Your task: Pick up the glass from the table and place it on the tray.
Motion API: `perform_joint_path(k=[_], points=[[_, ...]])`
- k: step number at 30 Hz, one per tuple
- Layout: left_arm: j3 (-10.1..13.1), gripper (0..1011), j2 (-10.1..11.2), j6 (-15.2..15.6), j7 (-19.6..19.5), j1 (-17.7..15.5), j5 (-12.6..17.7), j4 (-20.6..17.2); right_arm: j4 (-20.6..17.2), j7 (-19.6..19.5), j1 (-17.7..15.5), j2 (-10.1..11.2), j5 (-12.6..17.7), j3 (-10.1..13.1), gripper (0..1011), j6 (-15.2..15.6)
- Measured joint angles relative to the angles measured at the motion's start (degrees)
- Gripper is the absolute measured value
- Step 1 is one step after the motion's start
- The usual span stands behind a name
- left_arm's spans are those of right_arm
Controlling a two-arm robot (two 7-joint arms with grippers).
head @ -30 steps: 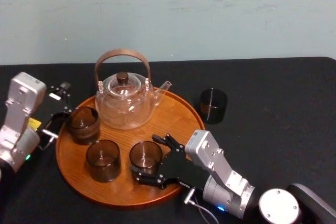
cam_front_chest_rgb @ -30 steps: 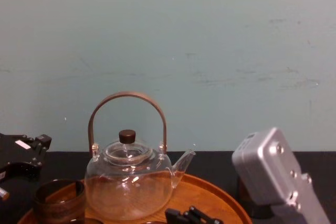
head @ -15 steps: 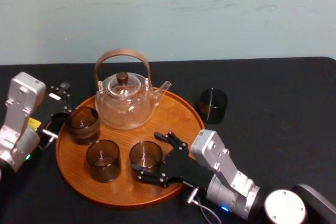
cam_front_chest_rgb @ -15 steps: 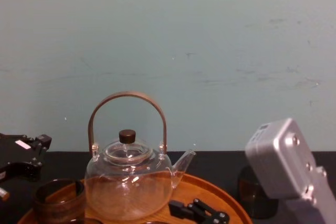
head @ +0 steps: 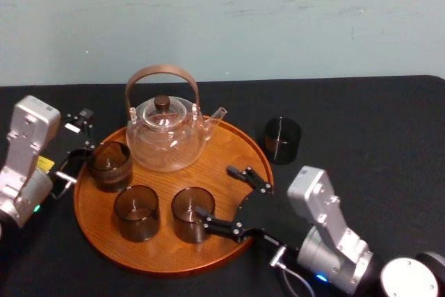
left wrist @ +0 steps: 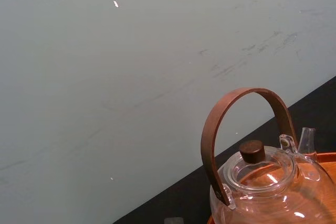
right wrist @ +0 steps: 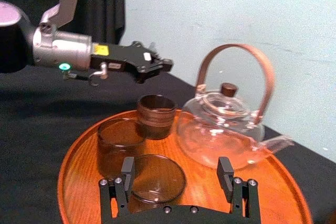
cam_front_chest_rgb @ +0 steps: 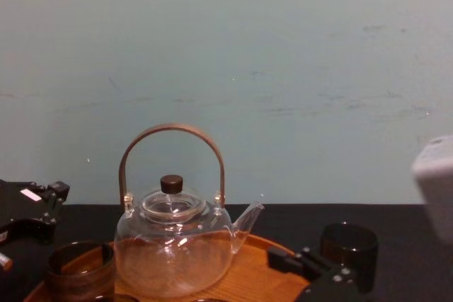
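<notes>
My left gripper [head: 82,134] sits shut at the tray's [head: 229,151] left rim. Three glasses [head: 136,211] and a teapot [head: 165,133] stand on the tray. My right gripper [head: 233,201], spread and empty, hangs over its right edge. Another glass [head: 281,139] stands on the table [head: 361,130], just beside the rim.

"Where did the head camera look?"
"Down over the whole tray [head: 229,151]. The chest one sat low, side-on."
"Shared anything?"
"All four caught the teapot [head: 165,140], the wrists from closer."
</notes>
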Motion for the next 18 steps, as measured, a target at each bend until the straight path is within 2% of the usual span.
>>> perform_joint_path(k=[8,18], points=[[0.0,0,0.0,0.0,0.0,0.0,0.0,0.0,-2.6,-0.7,-2.6,2.2,3.4,4.3,1002,0.1],[0.0,0,0.0,0.0,0.0,0.0,0.0,0.0,-3.2,-2.8,-4.7,3.5,5.0,8.9,1002,0.5]])
